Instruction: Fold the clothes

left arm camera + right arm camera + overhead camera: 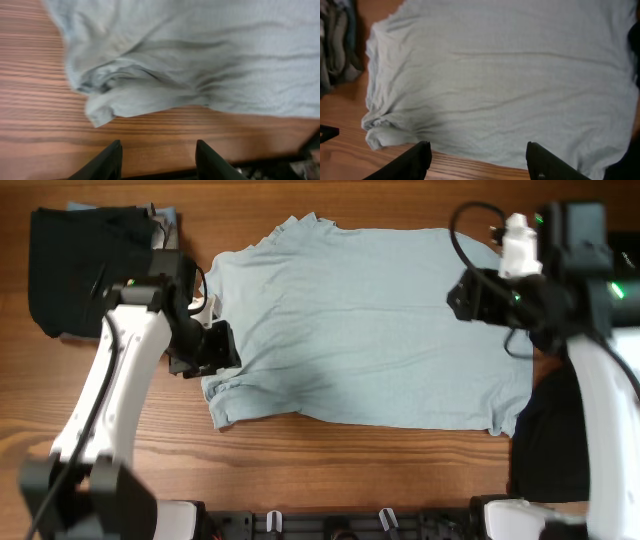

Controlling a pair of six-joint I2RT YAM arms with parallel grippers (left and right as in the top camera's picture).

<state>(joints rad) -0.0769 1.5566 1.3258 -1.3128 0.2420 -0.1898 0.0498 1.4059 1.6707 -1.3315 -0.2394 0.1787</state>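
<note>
Pale-blue T-shirt (370, 330), flat (1 sleeve (225, 395) bunched)

Pale-blue T-shirt (210, 60), sleeve (107, 87) bunched, wooden table (30, 115), tool (159, 159) jaws apart

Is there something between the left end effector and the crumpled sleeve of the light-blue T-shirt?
Nothing visible stands between them. In the left wrist view, only a strip of the wooden table lies between the open left end effector and the crumpled sleeve of the light-blue T-shirt.
</note>
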